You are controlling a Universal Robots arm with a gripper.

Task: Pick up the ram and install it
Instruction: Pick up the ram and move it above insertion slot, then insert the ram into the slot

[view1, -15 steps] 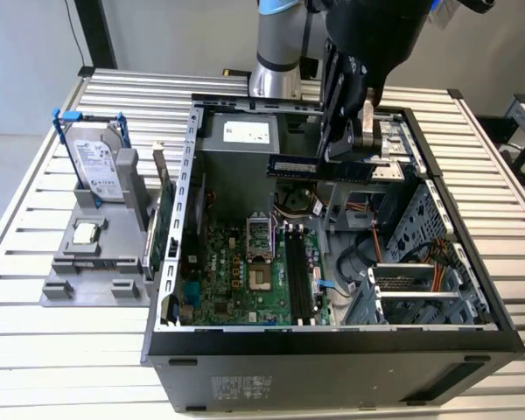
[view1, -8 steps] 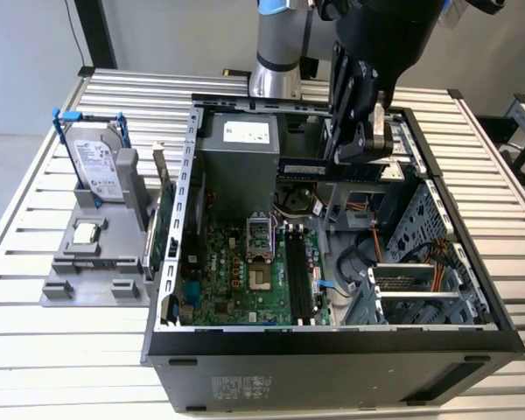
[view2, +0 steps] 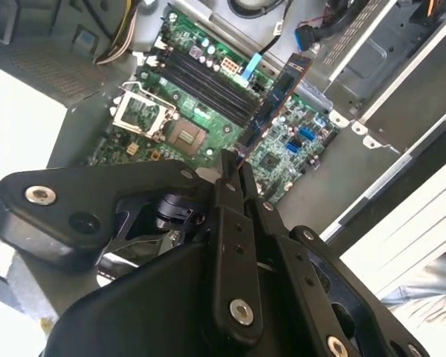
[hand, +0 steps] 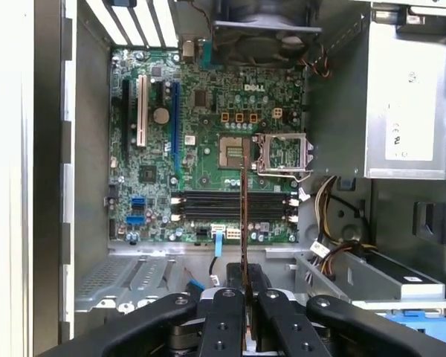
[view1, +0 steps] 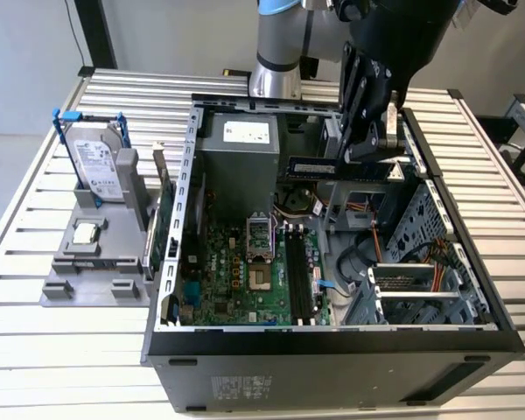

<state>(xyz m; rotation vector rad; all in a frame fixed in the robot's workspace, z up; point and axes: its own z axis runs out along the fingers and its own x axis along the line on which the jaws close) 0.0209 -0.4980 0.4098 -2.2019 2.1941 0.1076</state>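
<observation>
Holding the ram (view1: 341, 166) clamped near one end, my hand (view1: 372, 150) hangs over the far part of the open computer case (view1: 332, 376) in the exterior view. The stick lies level just to the right of the grey power supply (view1: 245, 157) and well above the motherboard (view1: 236, 280). On the exterior view's left, a hard drive (view1: 96, 162) with blue clips stands in a grey holder (view1: 87, 280) on the slatted surface (view1: 35, 350). In the second wrist view, the ram (view2: 275, 100) runs out from my gripping hand (view2: 234, 167) over the green board, apart from the black memory slots (view2: 208, 82). In the first wrist view, I see the ram (hand: 244, 223) edge-on, a thin line lying crosswise over those slots (hand: 230, 204), with the open processor socket (hand: 282, 152) just beyond.
</observation>
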